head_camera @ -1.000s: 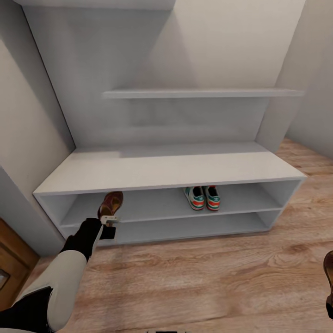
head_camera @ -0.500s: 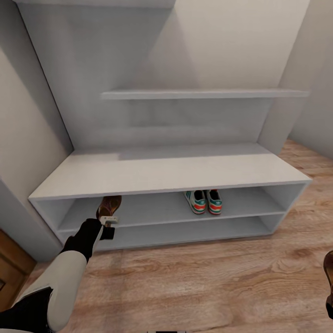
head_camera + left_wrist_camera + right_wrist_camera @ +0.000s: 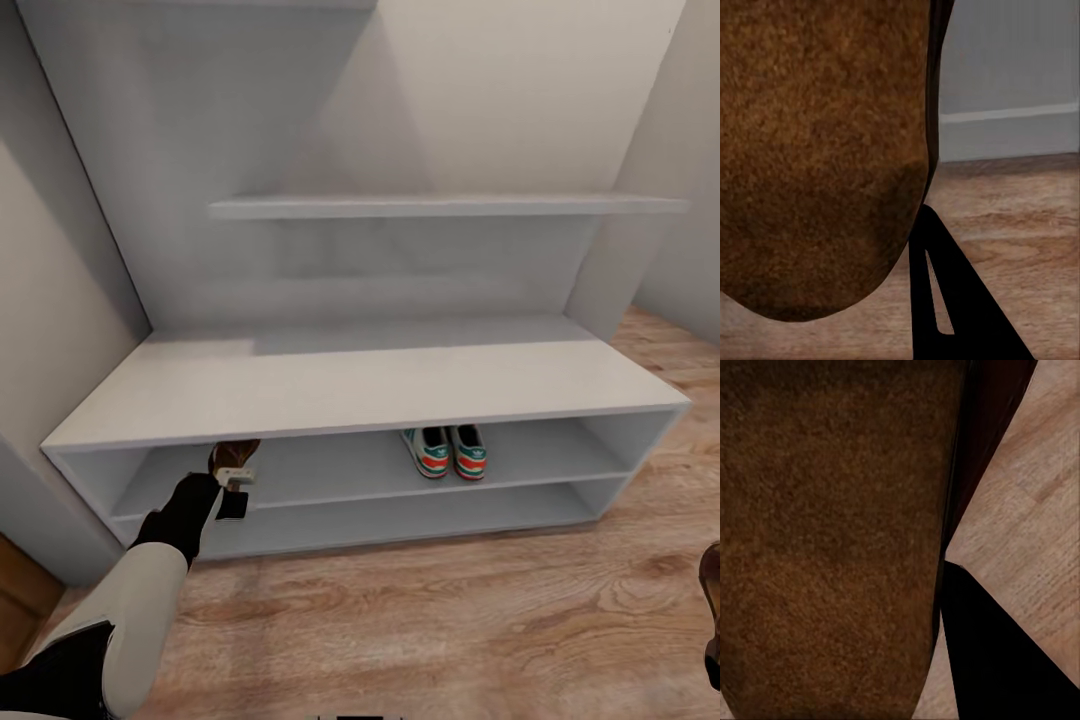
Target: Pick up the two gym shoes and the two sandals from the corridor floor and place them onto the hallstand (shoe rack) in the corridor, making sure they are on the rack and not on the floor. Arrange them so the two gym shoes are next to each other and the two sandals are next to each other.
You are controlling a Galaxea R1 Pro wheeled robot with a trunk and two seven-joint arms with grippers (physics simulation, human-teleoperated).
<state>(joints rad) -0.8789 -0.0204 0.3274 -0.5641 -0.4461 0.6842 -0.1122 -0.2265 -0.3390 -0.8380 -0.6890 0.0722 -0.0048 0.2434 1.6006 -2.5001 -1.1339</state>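
The two gym shoes (image 3: 446, 451), white with green stripes and red-orange patches, stand side by side on the middle shelf of the light-grey hallstand (image 3: 360, 385), right of centre. My left gripper (image 3: 235, 479) is shut on a brown sandal (image 3: 234, 457), held at the left end of that shelf's opening, its tip just under the bench top. Close up, the sandal's brown sole (image 3: 817, 150) hangs beside a dark finger (image 3: 949, 300). At the head view's right edge my right gripper (image 3: 713, 655) is shut on the other sandal (image 3: 712, 588), which is also seen close up (image 3: 832, 540), above the corridor floor (image 3: 450, 620).
A long grey wall shelf (image 3: 440, 206) hangs above the bench top. Pale walls close in on the left and right of the hallstand. A brown wooden panel (image 3: 25, 595) shows at the lower left. Wood-plank floor runs in front of the bench.
The view has shifted and the hallstand looks nearer and wider. The left-held sandal now reaches further under the bench top. The gym shoes and the right-held sandal keep their places.
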